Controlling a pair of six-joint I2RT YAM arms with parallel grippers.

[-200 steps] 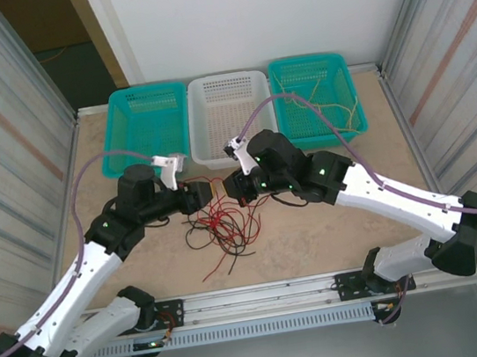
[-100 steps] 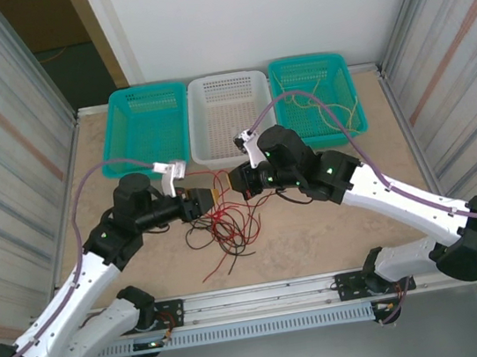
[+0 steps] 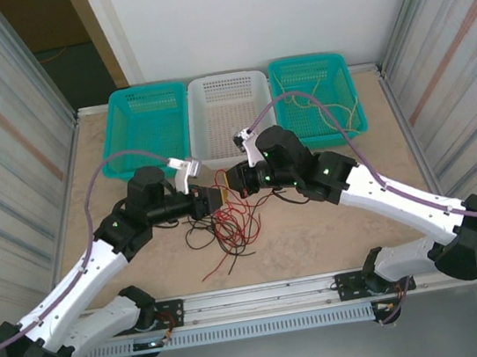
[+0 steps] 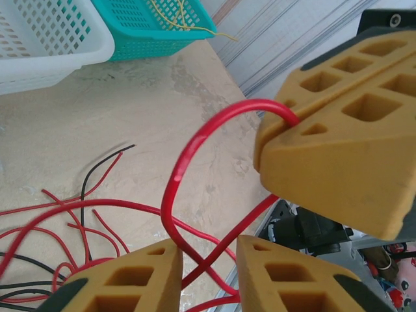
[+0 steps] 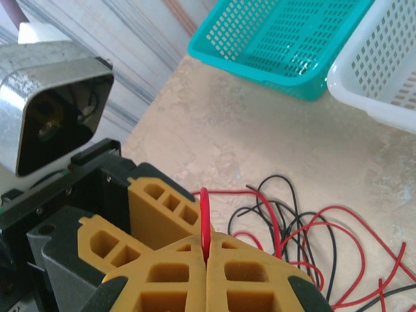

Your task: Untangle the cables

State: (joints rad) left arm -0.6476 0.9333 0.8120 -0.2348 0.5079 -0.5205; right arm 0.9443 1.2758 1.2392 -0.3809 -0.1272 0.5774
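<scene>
The right gripper [image 5: 207,252] pinches a red cable [image 4: 184,159]. At its 9 o'clock, the left gripper [image 4: 209,263] sits loose around that cable.

Robot test cell: corrugated walls [image 3: 6,167], aluminium rail [image 3: 264,293].

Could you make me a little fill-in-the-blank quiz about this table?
1. The right gripper is shut on a ___ cable.
2. The middle basket is ___.
3. The cables in the rightmost basket are ___.
Missing words: red, white, yellow.
</scene>
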